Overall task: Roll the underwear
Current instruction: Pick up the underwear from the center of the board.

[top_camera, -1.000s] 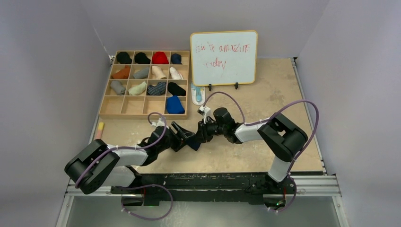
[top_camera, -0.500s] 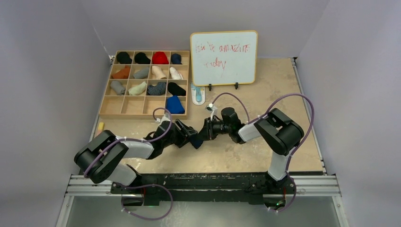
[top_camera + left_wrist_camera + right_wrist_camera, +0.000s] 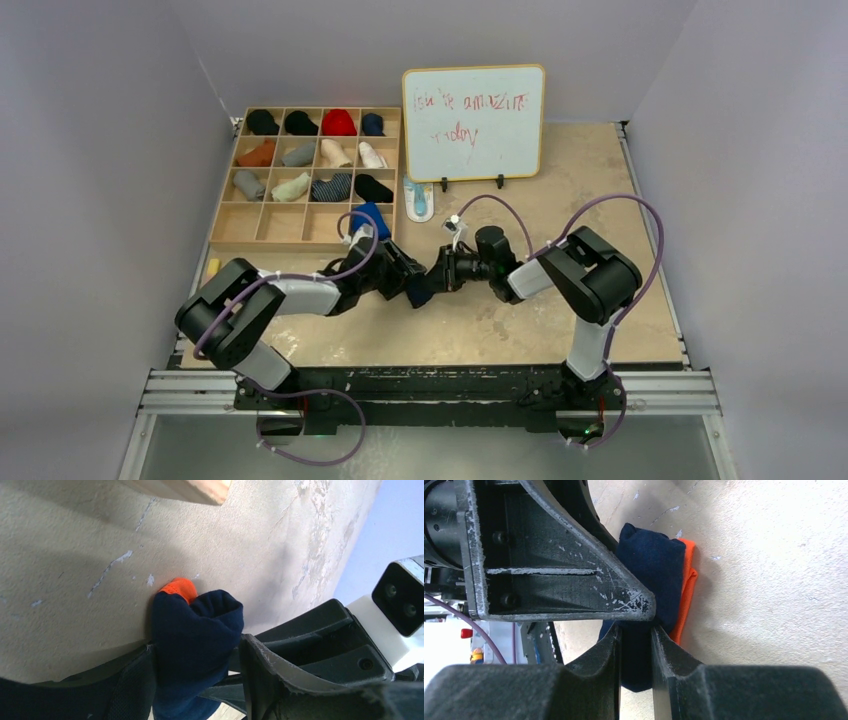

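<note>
From above, the left gripper (image 3: pixel 404 276) and the right gripper (image 3: pixel 432 281) meet near the middle of the table (image 3: pixel 638 334), and the navy underwear (image 3: pixel 419 291) is a small dark bundle between them, just in front of the wooden tray (image 3: pixel 226 214); a whiteboard (image 3: pixel 473 122) stands further back. From this view I cannot tell how wide the fingers are. In the left wrist view the bundle rests on the table with its orange trim (image 3: pixel 179 587) pressed against the surface. It fills the rather wide gap of the left gripper, and both fingers (image 3: pixel 134 680) touch the cloth. The right gripper's black body is at the right. In the right wrist view the right gripper is nearly closed and pinches a thin fold of the navy cloth, while one finger of the left gripper lies against the bundle from the left.
</note>
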You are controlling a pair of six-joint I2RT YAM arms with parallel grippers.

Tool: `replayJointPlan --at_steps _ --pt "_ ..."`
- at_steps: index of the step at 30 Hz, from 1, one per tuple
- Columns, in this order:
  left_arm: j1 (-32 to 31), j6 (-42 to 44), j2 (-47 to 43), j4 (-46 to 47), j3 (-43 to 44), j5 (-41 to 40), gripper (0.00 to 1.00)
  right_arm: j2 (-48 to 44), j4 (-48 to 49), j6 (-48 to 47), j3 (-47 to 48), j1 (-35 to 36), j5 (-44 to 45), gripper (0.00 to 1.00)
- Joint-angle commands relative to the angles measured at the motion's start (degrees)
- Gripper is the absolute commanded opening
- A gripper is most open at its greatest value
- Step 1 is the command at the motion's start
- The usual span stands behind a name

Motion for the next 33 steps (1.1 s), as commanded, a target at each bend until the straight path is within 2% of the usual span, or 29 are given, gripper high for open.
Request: replayJointPlan --at_steps 1,3,7,9,12,15,18,21,25,29,33 --pt "-0.8 6.0 9.6 -16.1 0.3 -2.9 0.54 2.6 -8.4 -2.2 -3.2 2.7 -0.7 0.0" --pt "-0.9 7.8 10.8 -16.8 1.7 -2.5 0.44 2.1 -7.8 -2.2 -3.7 2.7 -0.5 0.0" --pt "-1.3 11.7 12.9 -17.8 4.3 -1.7 0.3 1.3 -7.3 -2.2 -4.1 2.7 -0.1 0.01" --pt "-1.5 12.7 13.5 -18.2 5.1 -1.6 0.18 0.9 -7.3 -2.4 -4.1 2.7 0.2 0.02" --pt "-1.5 13.6 12.8 -18.1 5.1 -1.8 0.0 -1.2 -7.7 -2.8 -4.5 2.7 0.7 0.12" --pt "-1.6 15.5 11.0 -17.5 5.5 -1.4 0.0 -6.2 -8.7 -4.1 -5.2 2.7 0.9 0.41" --pt "-1.5 17.5 9.1 -16.9 6.5 -0.7 0.0 -13.1 -11.6 -6.3 -5.9 2.6 1.6 0.53" --pt "-1.2 19.3 7.3 -17.3 8.2 1.5 0.0 -20.3 -19.5 -9.8 -5.1 2.3 6.2 0.57" --pt "0.1 22.0 3.5 -18.1 10.0 4.0 0.0 -30.0 -29.1 -13.0 -5.2 2.1 19.2 0.59" --pt "3.4 25.9 -1.2 -20.9 12.2 5.8 0.0 -37.5 -34.3 -15.1 -5.9 2.1 29.6 0.62" --pt "7.6 30.5 -4.6 -24.5 14.8 9.0 0.0 -41.7 -38.2 -16.7 -5.4 1.8 35.4 0.63"
